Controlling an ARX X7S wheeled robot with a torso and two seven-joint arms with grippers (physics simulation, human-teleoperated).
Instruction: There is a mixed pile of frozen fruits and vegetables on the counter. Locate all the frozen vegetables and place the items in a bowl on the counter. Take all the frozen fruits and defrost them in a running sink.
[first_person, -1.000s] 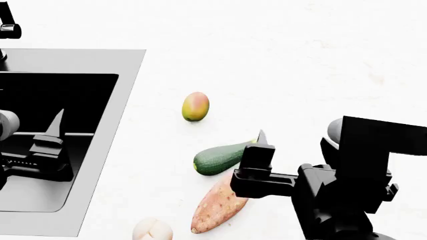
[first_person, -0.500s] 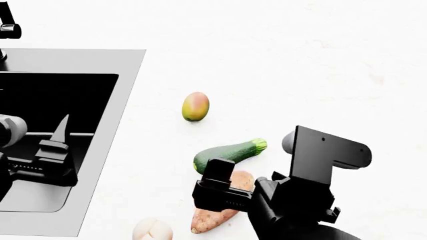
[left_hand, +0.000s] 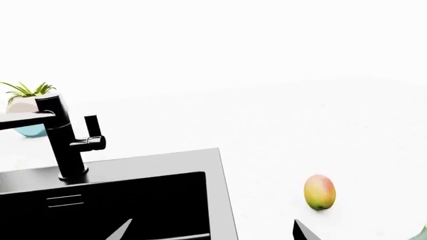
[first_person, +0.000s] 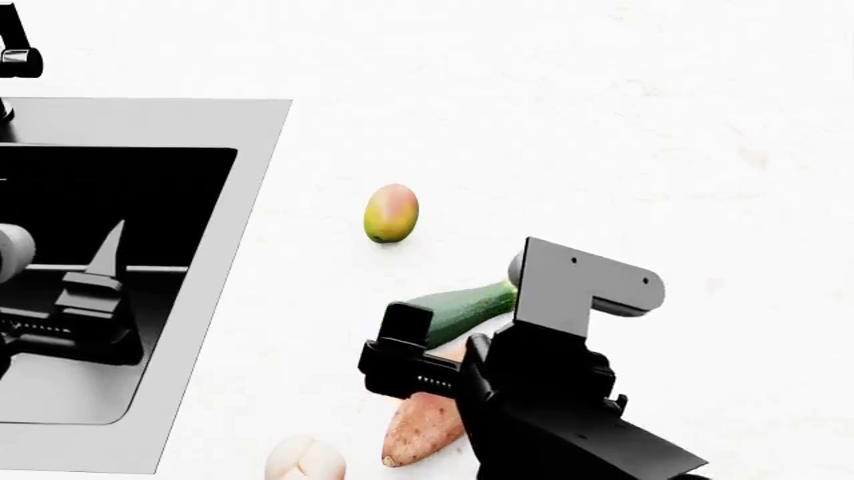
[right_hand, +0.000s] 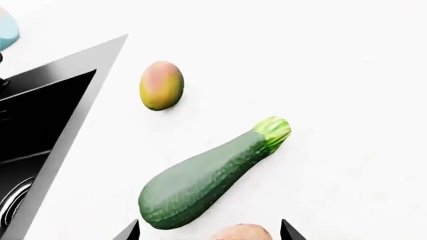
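Note:
On the white counter (first_person: 601, 120) lie a yellow-green blushed mango (first_person: 391, 212), a dark green zucchini (first_person: 461, 303), an orange-pink sweet potato (first_person: 416, 428) and a cream lobed ball (first_person: 304, 462). My right gripper (first_person: 404, 332) hovers open over the near end of the zucchini (right_hand: 210, 175) and the sweet potato (right_hand: 240, 233), holding nothing. The left gripper (first_person: 83, 287) hangs open and empty over the black sink (first_person: 254, 200). In the left wrist view the mango (left_hand: 319, 192) lies on the counter beside the sink's rim (left_hand: 223, 200). The bowl is out of view.
A black faucet (left_hand: 63, 140) stands behind the basin, with a small potted plant (left_hand: 25, 100) in a light-blue pot beyond it. The mango (right_hand: 161, 85) lies between the zucchini and the sink's corner (right_hand: 100, 55).
My right arm has swung left and nearer, from beside the zucchini's stem end to above its blunt end and the sweet potato. The left gripper has barely shifted over the sink.

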